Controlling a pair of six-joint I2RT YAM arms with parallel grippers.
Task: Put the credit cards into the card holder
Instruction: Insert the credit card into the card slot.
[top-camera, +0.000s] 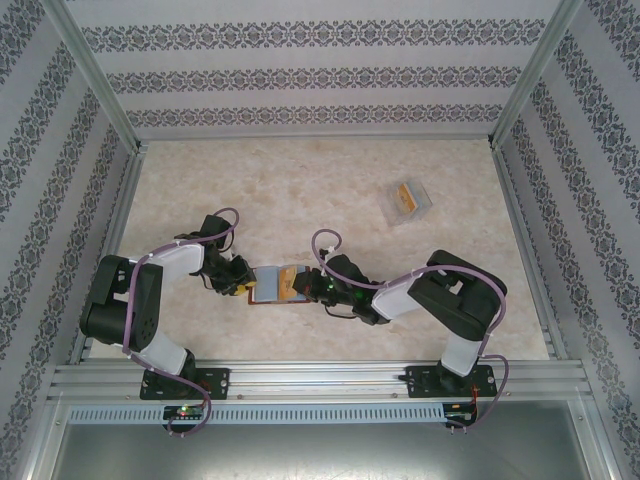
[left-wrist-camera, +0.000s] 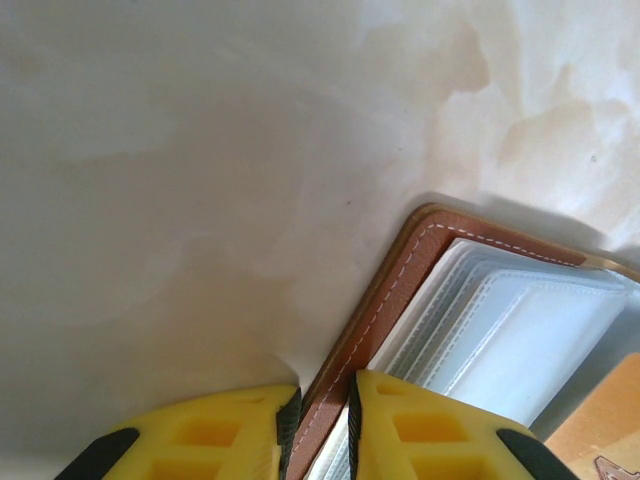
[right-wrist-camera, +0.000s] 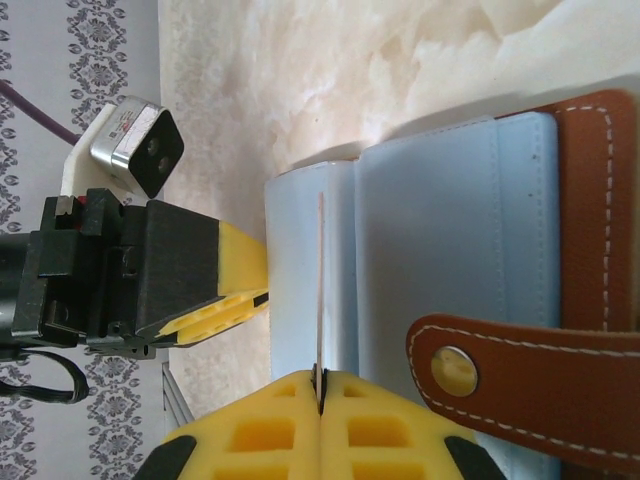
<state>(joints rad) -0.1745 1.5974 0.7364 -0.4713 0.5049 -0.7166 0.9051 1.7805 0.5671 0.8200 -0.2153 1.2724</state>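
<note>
The card holder lies open near the table's front, reddish-brown outside and blue-grey inside. My left gripper is shut on its left edge; in the left wrist view the yellow fingers pinch the stitched brown rim beside clear sleeves. My right gripper is shut on an orange credit card, seen edge-on as a thin line standing over the blue-grey pockets. The snap strap with its stud lies to the right of it. Another orange card sits in a clear box.
The clear plastic box rests at the back right of the marble-patterned table. Patterned walls and metal rails enclose the table on three sides. The two arms meet at the wallet from left and right.
</note>
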